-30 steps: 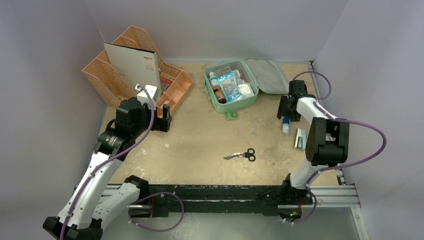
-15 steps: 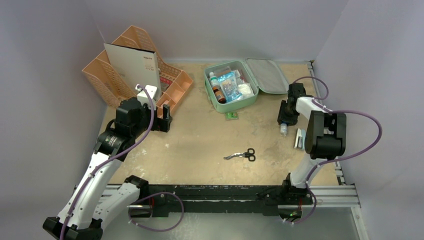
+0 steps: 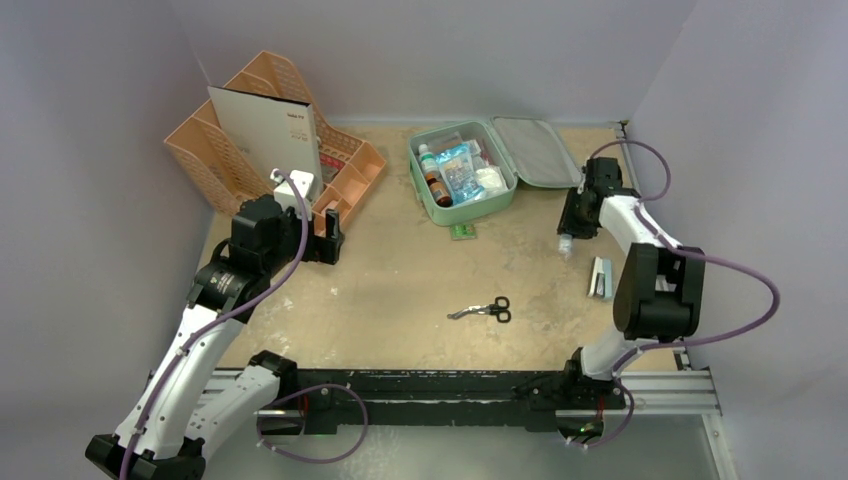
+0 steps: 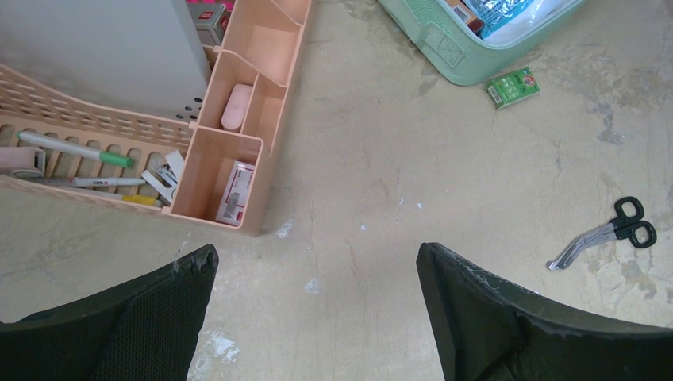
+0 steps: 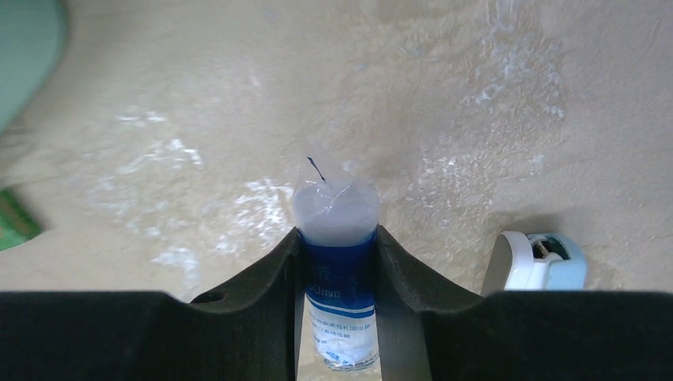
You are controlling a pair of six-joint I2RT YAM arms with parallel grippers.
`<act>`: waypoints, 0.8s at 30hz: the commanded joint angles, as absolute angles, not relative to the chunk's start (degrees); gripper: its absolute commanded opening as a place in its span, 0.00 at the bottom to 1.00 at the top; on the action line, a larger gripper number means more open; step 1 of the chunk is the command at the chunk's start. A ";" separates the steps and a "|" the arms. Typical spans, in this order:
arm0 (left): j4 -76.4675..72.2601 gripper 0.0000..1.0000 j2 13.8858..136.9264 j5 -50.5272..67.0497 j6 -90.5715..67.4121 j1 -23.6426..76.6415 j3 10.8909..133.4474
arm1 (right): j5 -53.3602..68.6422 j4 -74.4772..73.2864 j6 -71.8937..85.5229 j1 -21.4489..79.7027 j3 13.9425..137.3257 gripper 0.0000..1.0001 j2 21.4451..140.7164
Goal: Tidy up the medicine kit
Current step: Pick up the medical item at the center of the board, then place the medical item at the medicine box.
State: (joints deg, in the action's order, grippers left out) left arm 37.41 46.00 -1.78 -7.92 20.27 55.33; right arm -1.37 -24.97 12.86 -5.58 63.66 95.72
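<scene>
Blue tube point(image 5: 336, 278) print blurred, base visible within right end effector point(image 5: 337, 238)

The organizer point(image 3: 200, 165) stands left of the medicine kit point(image 3: 470, 210), scissors point(image 3: 485, 309) before both.

Soft, even light throughout, shadows faint; right wrist view slightly blurred.
</scene>
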 commanded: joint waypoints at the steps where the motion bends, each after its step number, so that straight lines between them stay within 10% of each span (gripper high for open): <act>1: 35.69 0.95 45.52 -1.52 -8.35 20.04 54.78 | 2.51 -22.39 11.91 -4.76 65.05 0.35 89.08; 24: 35.88 0.96 46.10 -1.91 -8.09 20.04 54.67 | 21.67 -9.37 -26.70 10.26 76.95 0.35 91.72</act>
State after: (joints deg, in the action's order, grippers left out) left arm 37.41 46.24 -1.74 -7.92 20.27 54.83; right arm 15.88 -14.04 -15.09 7.94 73.84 90.85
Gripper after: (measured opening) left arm 0.956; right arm 0.360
